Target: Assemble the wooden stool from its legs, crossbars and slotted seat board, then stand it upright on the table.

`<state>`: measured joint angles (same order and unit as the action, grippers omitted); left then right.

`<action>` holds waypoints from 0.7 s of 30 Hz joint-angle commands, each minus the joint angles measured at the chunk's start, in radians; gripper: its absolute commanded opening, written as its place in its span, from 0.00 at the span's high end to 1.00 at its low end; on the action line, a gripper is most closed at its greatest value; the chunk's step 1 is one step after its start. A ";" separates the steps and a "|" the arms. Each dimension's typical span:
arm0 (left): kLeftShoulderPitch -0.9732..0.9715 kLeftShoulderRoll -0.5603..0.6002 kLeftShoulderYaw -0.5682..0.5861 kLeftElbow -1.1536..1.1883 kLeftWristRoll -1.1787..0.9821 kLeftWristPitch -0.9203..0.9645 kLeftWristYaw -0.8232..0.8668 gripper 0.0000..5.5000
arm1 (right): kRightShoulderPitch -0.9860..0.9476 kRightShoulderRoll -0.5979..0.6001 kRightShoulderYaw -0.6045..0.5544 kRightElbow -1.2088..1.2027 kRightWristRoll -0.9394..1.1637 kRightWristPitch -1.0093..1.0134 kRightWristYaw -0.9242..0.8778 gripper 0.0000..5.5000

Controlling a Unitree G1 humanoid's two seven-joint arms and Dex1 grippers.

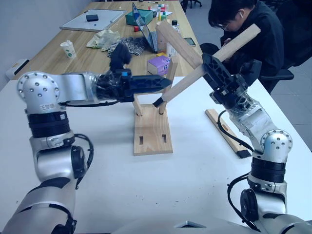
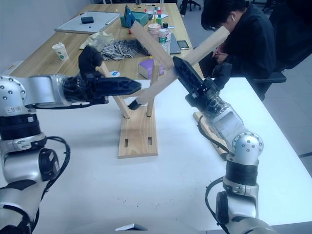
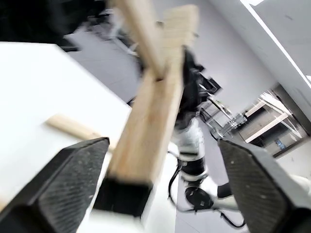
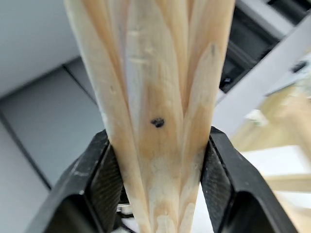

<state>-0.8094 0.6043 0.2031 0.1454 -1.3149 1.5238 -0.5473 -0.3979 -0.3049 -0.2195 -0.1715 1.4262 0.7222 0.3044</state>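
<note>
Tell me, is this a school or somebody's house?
Neither, probably. It looks like an office or workshop room. A long wooden table holds a laptop, a paper cup and a whiteboard, just behind the white table.

We see a white table (image 1: pixel 161 190) across the lower frame. Upper left, a long wooden table (image 1: pixel 48 56) holds a paper cup (image 1: pixel 68 49); grey floor (image 1: pixel 302 97) upper right.

Silver arms (image 1: pixel 73 85) — black joint bands (image 1: pixel 48 124)
</note>
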 commanded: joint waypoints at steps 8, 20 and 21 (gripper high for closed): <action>0.230 0.243 -0.204 0.066 0.363 -0.328 -0.576 0.21 | 0.078 0.048 0.256 0.279 -0.599 -0.304 0.451 0.63; 0.212 0.183 -0.256 0.217 0.537 -0.408 -0.676 0.21 | 0.220 -0.167 0.400 0.424 -0.969 -0.506 0.757 0.63; 0.216 0.179 -0.253 0.215 0.540 -0.407 -0.675 0.21 | 0.236 -0.197 0.414 0.405 -0.983 -0.506 0.778 0.63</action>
<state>-0.5920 0.7872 -0.0538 0.3598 -0.8019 1.1252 -1.2177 -0.2723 -0.3869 0.1198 0.2171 0.5841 0.1501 1.0392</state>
